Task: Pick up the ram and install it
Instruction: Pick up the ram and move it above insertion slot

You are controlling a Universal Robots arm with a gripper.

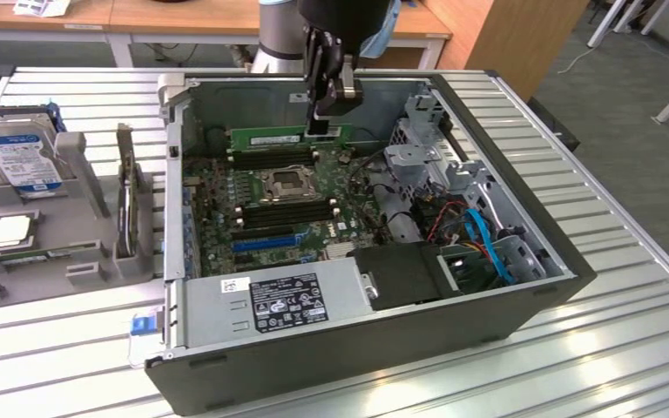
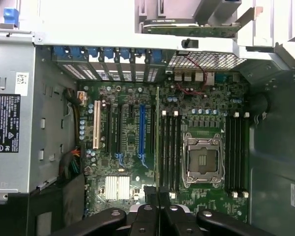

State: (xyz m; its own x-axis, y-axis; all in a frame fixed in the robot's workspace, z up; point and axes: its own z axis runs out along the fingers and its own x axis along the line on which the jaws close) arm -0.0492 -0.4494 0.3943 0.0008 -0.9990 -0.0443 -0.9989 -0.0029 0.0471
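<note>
Wrist view has the gripper [image 2: 157,195] pinching the ram [image 2: 158,137] edge-down over the motherboard [image 2: 128,147], its length parallel to the memory slots [image 2: 170,147], evidently for seating.

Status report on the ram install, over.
Hand shut on the ram. Ram held on edge above the black memory slots, inside the case. No obstruction seen between them.

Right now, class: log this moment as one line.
end effector shut on ram | ram over memory slots | inside computer case
</note>
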